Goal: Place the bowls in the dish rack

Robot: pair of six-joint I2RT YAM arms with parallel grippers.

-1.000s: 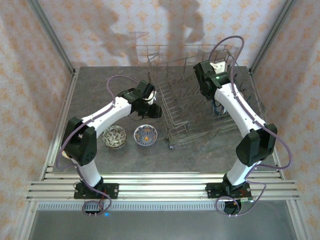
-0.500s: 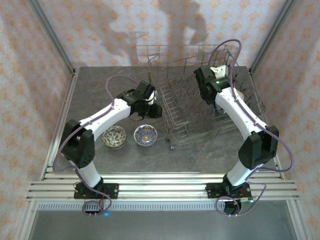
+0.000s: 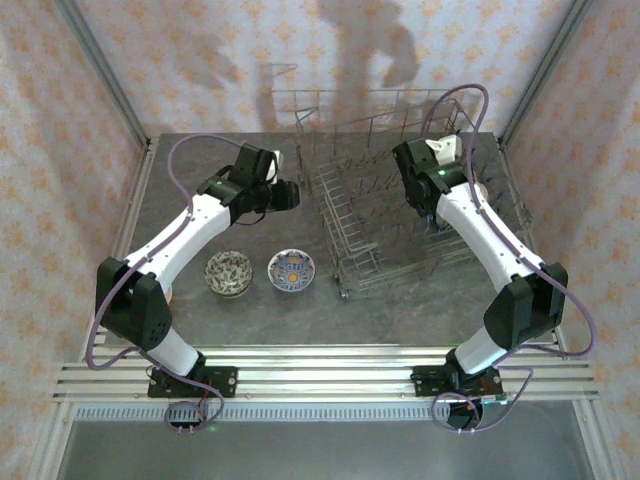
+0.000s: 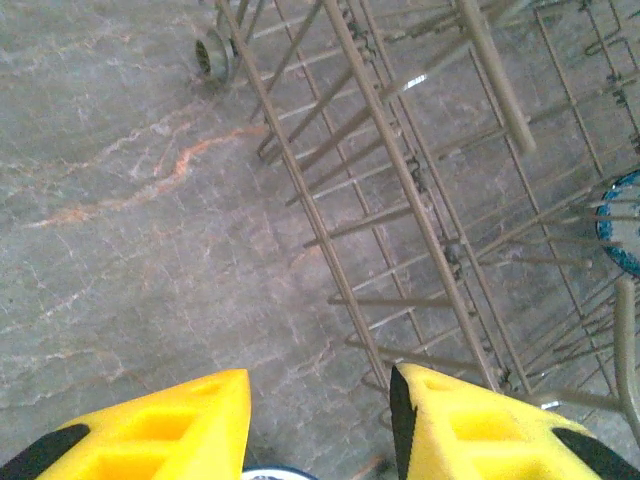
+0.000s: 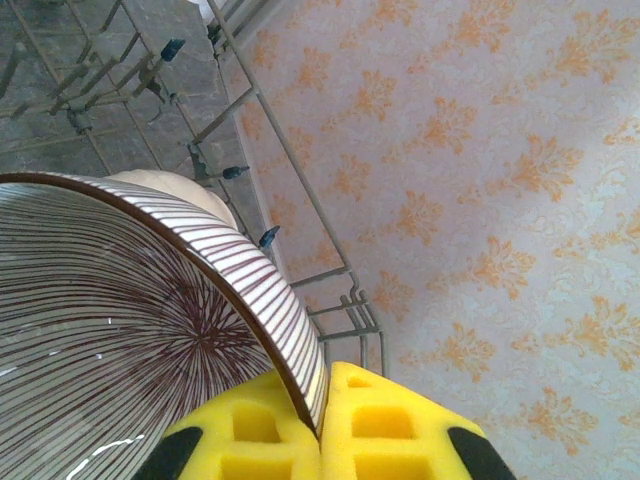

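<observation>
Top external: patterned bowl [image 3: 229, 272] and blue bowl [image 3: 292, 269] on table [image 3: 200, 310], left of dish rack [image 3: 400, 235]

right gripper [image 5: 322, 400] pinches striped bowl [image 5: 120, 380] by its rim above the dish rack. left gripper [image 4: 318, 372] spread, over table at rack's left side. both loose bowls toward table's near edge.

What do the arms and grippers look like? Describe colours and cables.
The left arm and right arm have white links, black joints and a purple cable each. The left gripper and right gripper have yellow fingers with moulded recesses and black patches.
</observation>
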